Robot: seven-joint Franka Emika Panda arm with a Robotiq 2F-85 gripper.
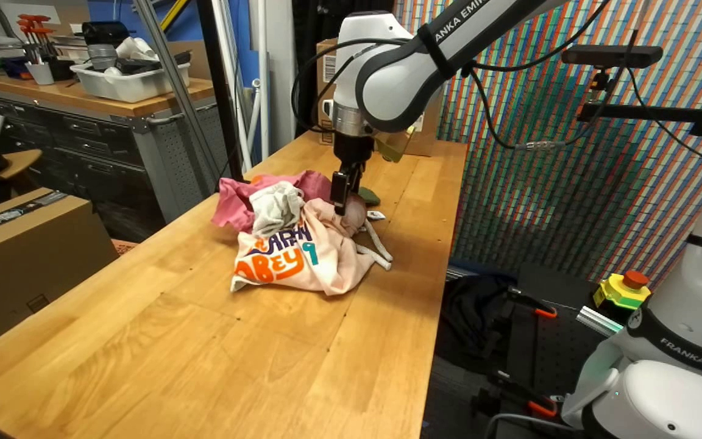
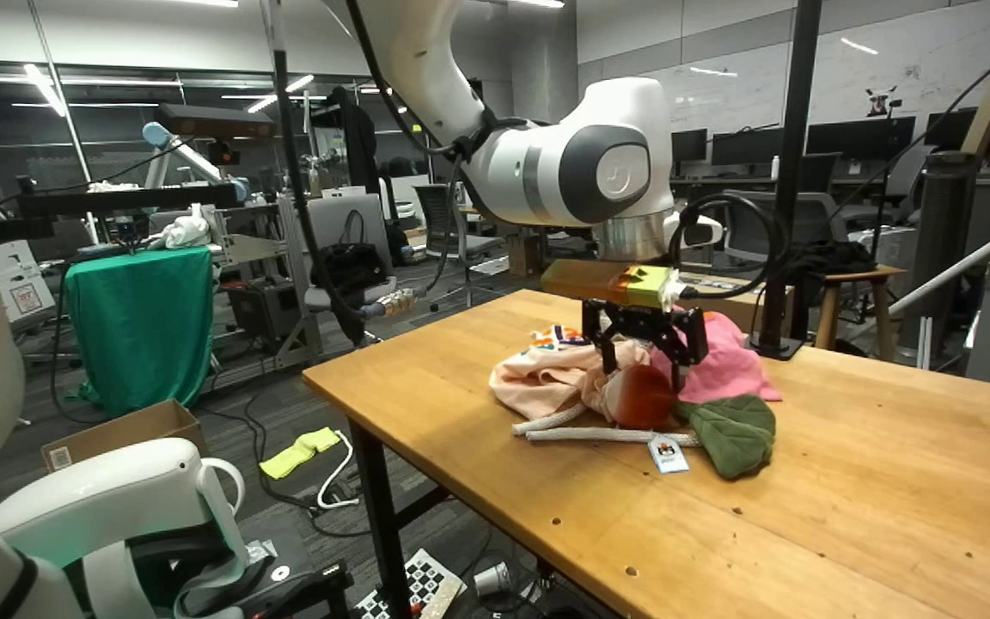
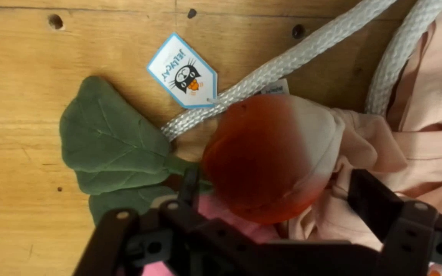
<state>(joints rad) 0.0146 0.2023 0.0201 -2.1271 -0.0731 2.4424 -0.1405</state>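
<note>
the counter [image 1: 205, 353] is wood, smooth with a faint sheen. the plush vegetable [image 3: 269, 159] looks velvety and matt, its leaves [image 3: 113, 149] matt cloth with stitched veins. the tag [image 3: 184, 73] is smooth printed card, the cord [image 3: 282, 63] coarsely braided. the lettered cloth [image 1: 311, 265] and the pink cloth [image 2: 729, 361] are soft and creased. the end effector [image 2: 643, 370] looks mostly matt (metal or plastic, hard to tell).

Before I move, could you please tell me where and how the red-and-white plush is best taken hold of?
I'd probably grip the plush around its bulging body, from above: its top lies uncovered, while green leaves spread from one end and peach cloth crowds the other.
</note>
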